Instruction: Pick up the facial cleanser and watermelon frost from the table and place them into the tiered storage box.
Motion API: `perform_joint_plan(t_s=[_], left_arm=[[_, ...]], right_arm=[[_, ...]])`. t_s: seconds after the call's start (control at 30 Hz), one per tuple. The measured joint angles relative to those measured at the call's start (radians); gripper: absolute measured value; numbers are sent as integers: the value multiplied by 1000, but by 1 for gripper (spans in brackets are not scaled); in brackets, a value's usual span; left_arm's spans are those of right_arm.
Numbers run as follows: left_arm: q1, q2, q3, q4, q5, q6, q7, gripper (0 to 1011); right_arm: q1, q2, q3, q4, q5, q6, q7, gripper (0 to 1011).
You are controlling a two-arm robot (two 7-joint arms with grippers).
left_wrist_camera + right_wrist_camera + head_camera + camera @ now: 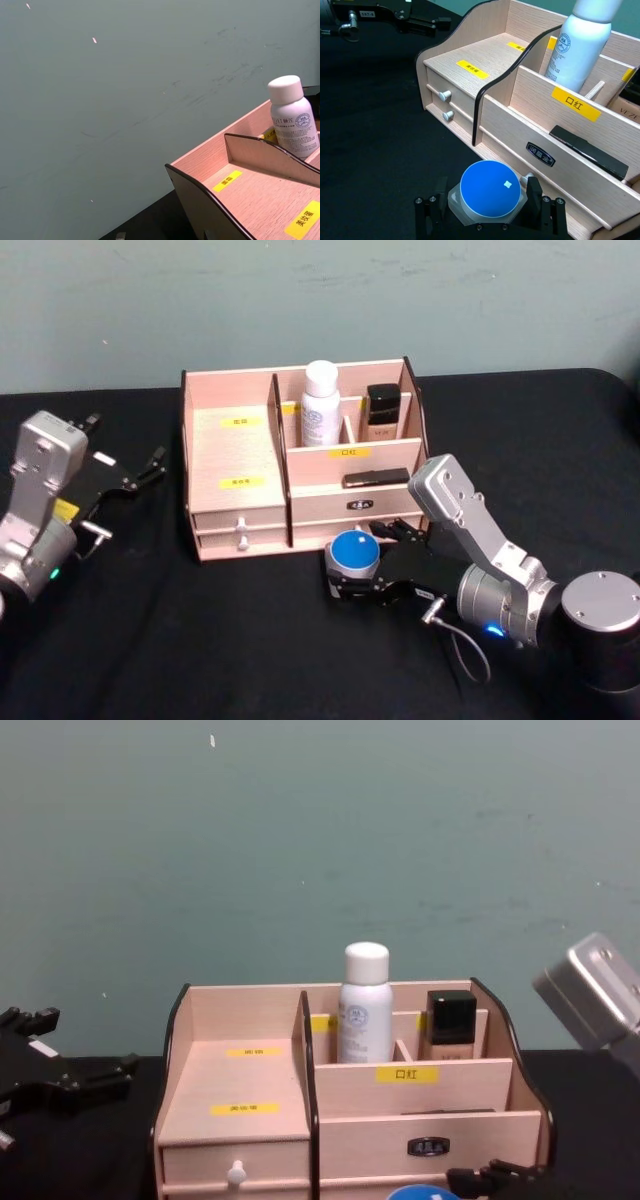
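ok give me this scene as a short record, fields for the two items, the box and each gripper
storage box: light wooden tiered organiser on the black table
facial cleanser: tall white cylindrical bottle, upright in a rear compartment of the storage box
watermelon frost: squat clear jar, round blue lid, in front of the drawers
right gripper: open around the watermelon frost
left gripper: open, empty, left of the storage box

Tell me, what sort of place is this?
Likely a robot lab test bench: a black-draped table, a bare teal wall, and a robot's right hand around a jar beside a wooden organiser, left hand off aside.
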Motion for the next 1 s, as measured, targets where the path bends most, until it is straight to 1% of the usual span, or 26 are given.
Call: perform_joint_plan(t_s=[1.0], left_arm=[[0, 0, 0, 0, 0, 0, 0, 1010]], right_arm=[[-3, -1, 2, 0, 1, 3, -2, 1003]])
